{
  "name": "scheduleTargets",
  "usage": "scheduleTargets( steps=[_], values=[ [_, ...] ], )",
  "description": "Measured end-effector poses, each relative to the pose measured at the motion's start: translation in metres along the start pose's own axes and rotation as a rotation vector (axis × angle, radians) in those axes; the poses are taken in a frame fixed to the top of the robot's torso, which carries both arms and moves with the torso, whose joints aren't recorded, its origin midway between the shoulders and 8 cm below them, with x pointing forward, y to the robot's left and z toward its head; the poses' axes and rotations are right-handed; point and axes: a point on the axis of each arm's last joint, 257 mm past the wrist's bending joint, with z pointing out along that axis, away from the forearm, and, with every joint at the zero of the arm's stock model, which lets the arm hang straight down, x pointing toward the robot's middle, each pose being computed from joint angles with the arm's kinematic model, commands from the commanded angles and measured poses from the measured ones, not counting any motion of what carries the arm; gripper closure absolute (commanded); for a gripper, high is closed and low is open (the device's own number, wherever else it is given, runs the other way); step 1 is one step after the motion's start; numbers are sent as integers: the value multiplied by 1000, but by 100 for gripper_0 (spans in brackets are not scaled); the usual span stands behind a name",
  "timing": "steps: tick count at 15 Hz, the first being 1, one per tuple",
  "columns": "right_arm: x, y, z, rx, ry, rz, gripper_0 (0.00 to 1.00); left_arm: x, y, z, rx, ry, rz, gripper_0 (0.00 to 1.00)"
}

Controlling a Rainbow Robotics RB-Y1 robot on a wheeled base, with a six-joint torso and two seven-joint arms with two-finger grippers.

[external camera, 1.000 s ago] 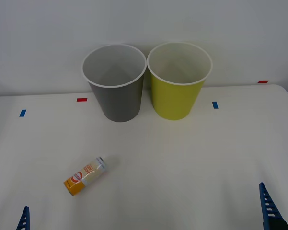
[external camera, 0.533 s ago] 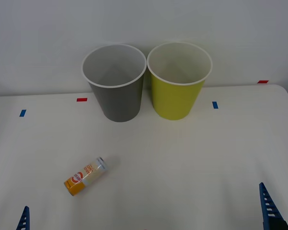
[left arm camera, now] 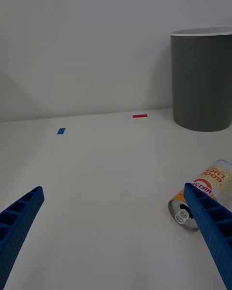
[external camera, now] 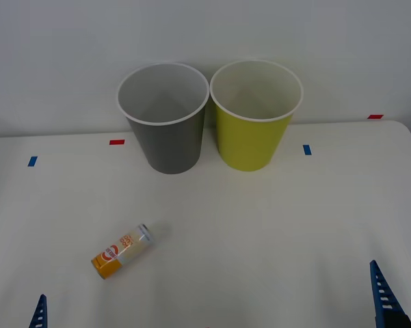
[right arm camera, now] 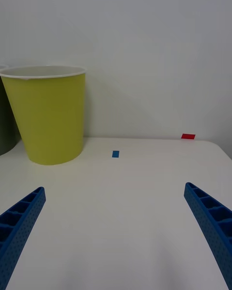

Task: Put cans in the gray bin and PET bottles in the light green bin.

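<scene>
Nothing's been grabbed yet — left gripper is spread wide, can lying just ahead beside one finger. Right gripper parked, also open. A reach-and-close is needed next, then gray bin.

We are looking out between our left gripper, whose two blue ribbed fingers are standing wide apart with nothing between them. The white table is stretching ahead to a pale wall. The can is lying on its side on the table, its orange end with the silver pull-tab lid facing us, and one blue finger is partly covering it. Well beyond the can, the gray bin is standing upright near the wall, its white rim showing. A red tape mark and a blue tape mark are sitting on the table, apart from each other.
</scene>
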Motion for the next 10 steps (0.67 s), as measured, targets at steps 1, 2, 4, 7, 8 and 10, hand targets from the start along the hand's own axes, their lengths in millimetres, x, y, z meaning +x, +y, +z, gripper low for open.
scheduleTargets(
  steps=[1,2,4,7,8,10],
  values=[
    [0,0,0,0,0,0,0,-1,0,1,8,-2,16,0],
    [0,0,0,0,0,0,0,-2,-3,2,27,-6,36,0],
    [0,0,0,0,0,0,0,-4,-11,8,95,-11,79,0],
    [0,0,0,0,0,0,0,1,-22,20,202,14,171,0],
    [0,0,0,0,0,0,0,3,-26,24,228,28,204,0],
    [0,0,0,0,0,0,0,4,-37,34,285,55,235,0]
  ],
)
